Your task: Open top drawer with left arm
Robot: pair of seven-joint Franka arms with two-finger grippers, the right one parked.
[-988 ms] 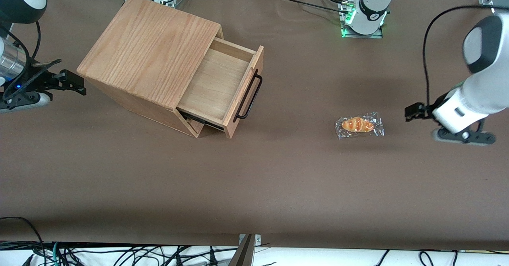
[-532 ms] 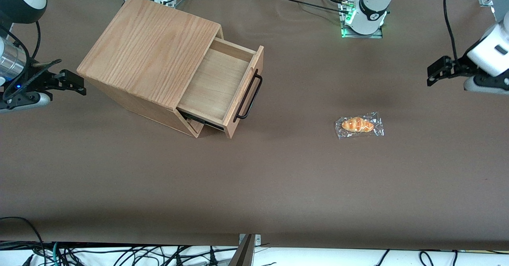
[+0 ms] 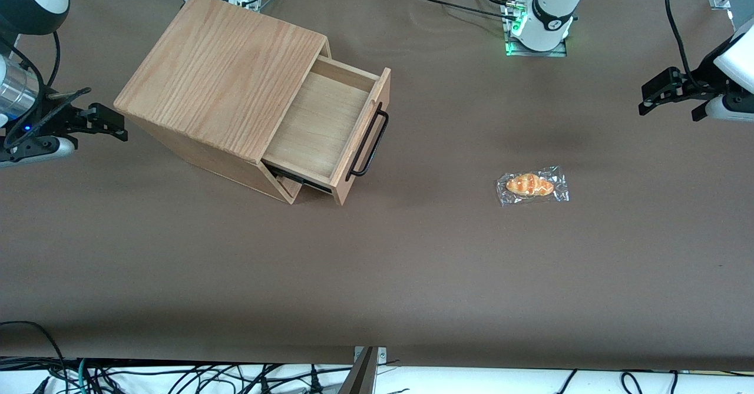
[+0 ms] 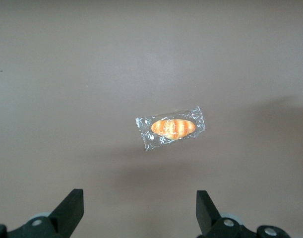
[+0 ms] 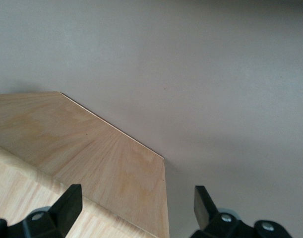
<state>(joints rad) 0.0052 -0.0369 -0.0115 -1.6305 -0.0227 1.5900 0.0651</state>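
The top drawer of the light oak cabinet stands pulled well out, its pale inside bare. Its long black bar handle is free, with nothing touching it. My left arm's gripper hangs above the table toward the working arm's end, far from the drawer. In the left wrist view the gripper is open, with only brown table between its black fingertips.
A bread roll in clear wrap lies on the brown table between the drawer and my gripper, and it shows in the left wrist view too. The cabinet top fills part of the right wrist view.
My gripper has drawn away from the wrapped roll, toward the working arm's end of the table and farther from the front camera. The drawer has not moved.
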